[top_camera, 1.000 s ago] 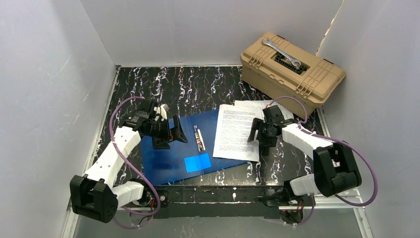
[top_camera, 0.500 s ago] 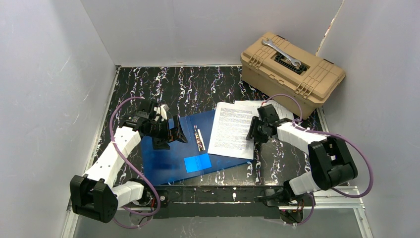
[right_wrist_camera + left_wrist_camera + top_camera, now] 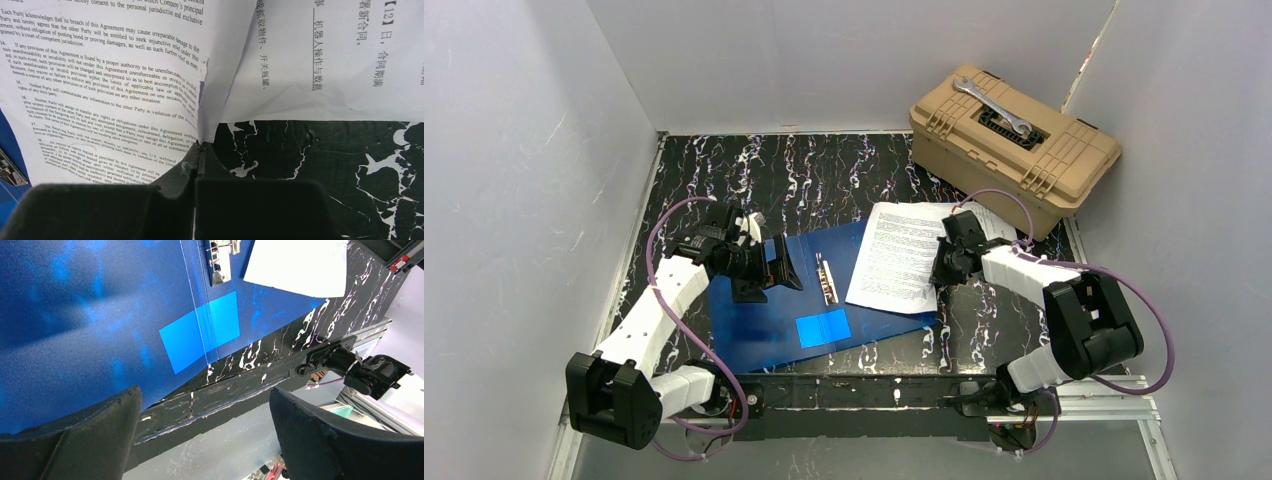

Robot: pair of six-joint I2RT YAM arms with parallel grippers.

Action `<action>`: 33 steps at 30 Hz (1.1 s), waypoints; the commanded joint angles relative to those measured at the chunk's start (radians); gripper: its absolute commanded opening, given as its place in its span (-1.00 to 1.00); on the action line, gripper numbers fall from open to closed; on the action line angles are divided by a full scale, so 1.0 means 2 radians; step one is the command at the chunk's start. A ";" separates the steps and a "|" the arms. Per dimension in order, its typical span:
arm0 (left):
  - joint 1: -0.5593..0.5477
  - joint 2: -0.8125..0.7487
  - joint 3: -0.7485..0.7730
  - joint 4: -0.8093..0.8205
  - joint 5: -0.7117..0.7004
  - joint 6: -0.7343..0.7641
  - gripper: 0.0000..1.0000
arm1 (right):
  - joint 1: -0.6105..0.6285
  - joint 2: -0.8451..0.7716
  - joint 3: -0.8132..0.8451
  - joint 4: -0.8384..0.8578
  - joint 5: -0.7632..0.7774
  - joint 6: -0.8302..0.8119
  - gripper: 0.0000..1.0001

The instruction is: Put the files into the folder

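Observation:
The blue folder [image 3: 769,320] lies open and flat in the middle of the table, its metal clip [image 3: 827,278] along the spine. The files [image 3: 894,258] are white printed sheets; the top one overlaps the folder's right part. In the right wrist view my right gripper [image 3: 201,146] is shut on that sheet's edge [image 3: 110,85], which buckles upward at the pinch. A second sheet [image 3: 340,60] lies flat beneath, on the table. My left gripper [image 3: 769,265] hangs open over the folder's left half [image 3: 75,305], nothing between its fingers [image 3: 75,435].
A tan toolbox [image 3: 1014,145] with a wrench [image 3: 992,108] on its lid stands at the back right, close behind the sheets. Grey walls close in left, back and right. The table's front edge [image 3: 240,390] runs just below the folder.
My right gripper closed from open onto the top sheet's right edge and moved a little left. The sheet shifted left and back over the folder. The left arm has not moved.

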 commanded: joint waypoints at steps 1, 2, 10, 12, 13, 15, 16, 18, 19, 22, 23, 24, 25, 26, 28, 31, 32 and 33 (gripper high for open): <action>0.002 -0.002 -0.002 -0.004 0.009 0.009 0.96 | 0.003 0.009 0.000 -0.063 0.013 -0.021 -0.97; 0.002 -0.004 -0.001 -0.005 0.008 0.009 0.96 | 0.003 0.003 0.004 -0.068 0.012 -0.024 -0.97; 0.002 -0.010 0.004 -0.008 0.007 0.010 0.97 | 0.003 -0.063 0.041 -0.123 -0.006 -0.055 -0.97; 0.002 -0.011 0.005 -0.011 0.006 0.011 0.96 | 0.003 -0.079 0.051 -0.137 -0.012 -0.066 -0.97; 0.002 -0.012 0.005 -0.012 0.005 0.011 0.97 | 0.003 -0.085 0.056 -0.143 -0.015 -0.072 -0.97; 0.002 -0.014 0.005 -0.013 0.005 0.012 0.96 | 0.003 -0.097 0.066 -0.156 -0.018 -0.086 -0.97; 0.002 -0.014 0.006 -0.014 0.004 0.012 0.96 | 0.003 -0.102 0.072 -0.159 -0.033 -0.093 -0.97; 0.002 -0.015 0.007 -0.016 0.003 0.013 0.96 | 0.003 -0.108 0.086 -0.169 -0.045 -0.109 -0.97; 0.002 -0.015 0.007 -0.016 0.003 0.013 0.96 | 0.003 -0.110 0.094 -0.177 -0.047 -0.116 -0.97; 0.002 -0.017 0.010 -0.019 0.003 0.014 0.96 | 0.004 -0.108 0.116 -0.188 -0.050 -0.139 -0.97; 0.002 -0.017 0.012 -0.019 0.003 0.014 0.96 | 0.005 -0.105 0.125 -0.194 -0.051 -0.146 -0.97; 0.002 -0.017 0.013 -0.021 0.003 0.016 0.96 | 0.006 -0.101 0.135 -0.200 -0.053 -0.152 -0.97; 0.002 -0.018 0.014 -0.022 0.002 0.016 0.96 | 0.008 -0.098 0.143 -0.204 -0.054 -0.154 -0.97; 0.002 -0.019 0.015 -0.024 0.002 0.017 0.97 | 0.009 -0.097 0.150 -0.205 -0.053 -0.156 -0.97; 0.002 -0.020 0.015 -0.024 0.001 0.018 0.97 | 0.009 -0.093 0.162 -0.210 -0.046 -0.156 -0.97; 0.002 -0.020 0.014 -0.025 0.002 0.018 0.97 | 0.010 -0.080 0.181 -0.214 -0.041 -0.162 -0.97; 0.002 -0.020 0.014 -0.025 0.003 0.018 0.96 | 0.011 -0.073 0.186 -0.216 -0.042 -0.165 -0.97; 0.002 -0.020 0.014 -0.025 0.003 0.018 0.97 | 0.012 -0.067 0.191 -0.216 -0.044 -0.169 -0.97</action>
